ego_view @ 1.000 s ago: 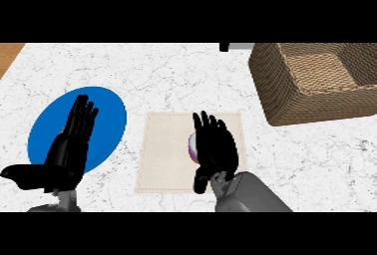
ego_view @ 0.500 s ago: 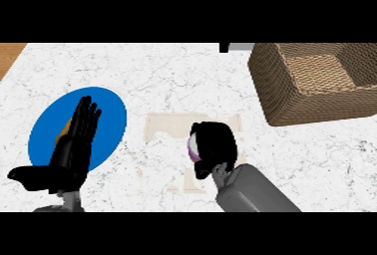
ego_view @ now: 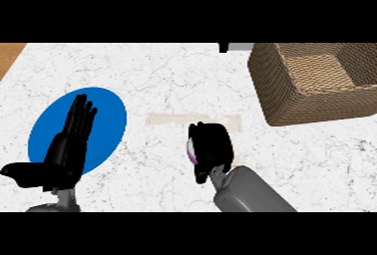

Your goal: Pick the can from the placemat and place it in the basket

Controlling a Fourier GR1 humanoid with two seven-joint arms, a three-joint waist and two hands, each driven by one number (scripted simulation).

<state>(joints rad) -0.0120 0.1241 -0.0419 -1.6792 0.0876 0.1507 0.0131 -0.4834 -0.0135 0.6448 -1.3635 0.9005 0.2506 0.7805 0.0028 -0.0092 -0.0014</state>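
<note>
My right hand (ego_view: pixel 211 149) is curled round the can (ego_view: pixel 191 149), of which only a purple and white sliver shows at the hand's left side. The hand and can are over the beige placemat (ego_view: pixel 169 119), whose far strip alone is visible; I cannot tell whether the can is off the mat. The woven basket (ego_view: pixel 273 99) stands at the upper right, well apart from the hand. My left hand (ego_view: pixel 70 144) rests open at the lower left, fingers straight, over the blue plate (ego_view: pixel 106 117).
The blue plate lies left of the placemat on the white marble counter (ego_view: pixel 147 69). A wooden edge (ego_view: pixel 9 55) shows at the top left corner. A small dark and grey object (ego_view: pixel 234 47) sits at the counter's far edge.
My right hand went from flat over the can to curled round it, and white marble now shows where most of the placemat was. The left hand stays open in about the same place.
</note>
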